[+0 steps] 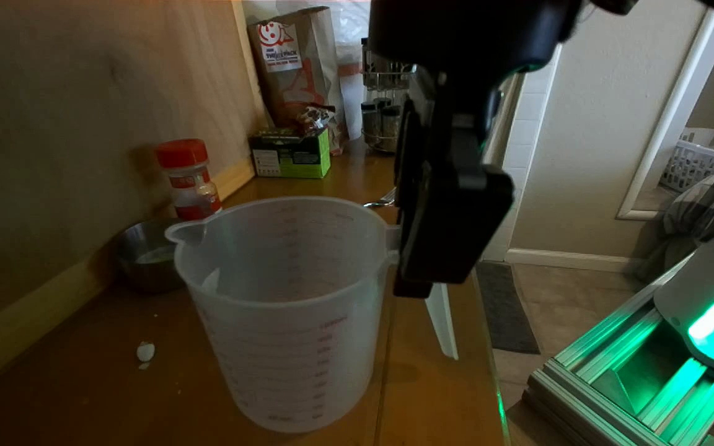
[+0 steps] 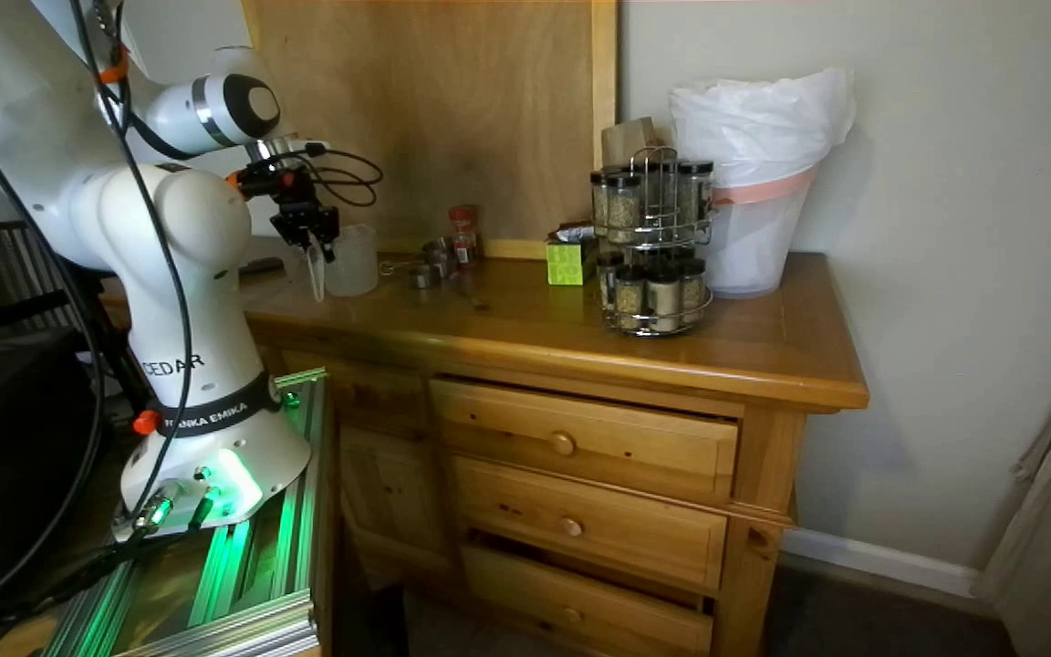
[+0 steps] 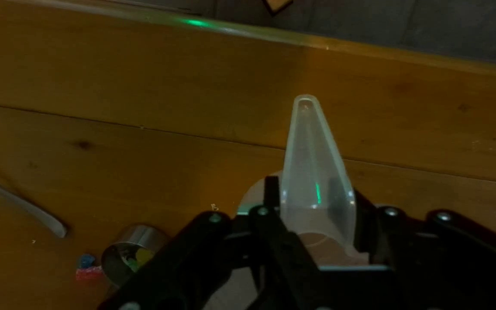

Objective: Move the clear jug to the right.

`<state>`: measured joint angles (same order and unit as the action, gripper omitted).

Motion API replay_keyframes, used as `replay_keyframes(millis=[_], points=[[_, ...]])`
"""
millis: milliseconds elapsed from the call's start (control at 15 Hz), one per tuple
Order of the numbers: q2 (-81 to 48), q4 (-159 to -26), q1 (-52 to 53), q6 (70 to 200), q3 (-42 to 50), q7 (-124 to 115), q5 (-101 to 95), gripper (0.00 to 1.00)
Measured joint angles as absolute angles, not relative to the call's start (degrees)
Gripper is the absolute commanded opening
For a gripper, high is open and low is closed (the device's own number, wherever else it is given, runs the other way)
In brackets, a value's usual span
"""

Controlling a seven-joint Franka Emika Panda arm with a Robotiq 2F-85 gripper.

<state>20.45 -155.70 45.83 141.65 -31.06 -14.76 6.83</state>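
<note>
On the wooden dresser top, nearest the camera in an exterior view, the translucent measuring jug stands upright, with printed scale marks and a pour spout. No liquid shows inside, so I expect it to be light; the thin plastic should give slightly when squeezed, yet is hardly fragile. At its side is the flat handle, caught between the fingers of the gripper: in the wrist view one lies against each edge, and they look clamped on it. Whether the base bears fully on the wood I cannot tell.

That is a sound place to hold, I judge: up by the rim, where the handle looks broad and stiff. It seems to narrow towards its free end, and the plastic looks smooth, so the hold could slip along that taper. With the body off to one side of the grip, a lift may make it tip; a low carry or a slide looks safer.

Beyond are a small metal bowl and a red-capped spice jar; farther off, a green-and-black box and a brown paper bag.
</note>
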Motion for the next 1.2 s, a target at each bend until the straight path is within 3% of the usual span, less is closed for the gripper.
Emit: replay_keyframes(millis=[133, 467, 1200], points=[[20.46, -155.65, 45.85, 141.77, -31.18, -14.77, 6.81, 0.01], [22.5, -155.39, 47.04, 141.68, -29.78, -14.42, 8.05, 0.0], [38.33, -157.19, 45.35, 134.89, -17.69, -9.48, 9.69, 0.0]])
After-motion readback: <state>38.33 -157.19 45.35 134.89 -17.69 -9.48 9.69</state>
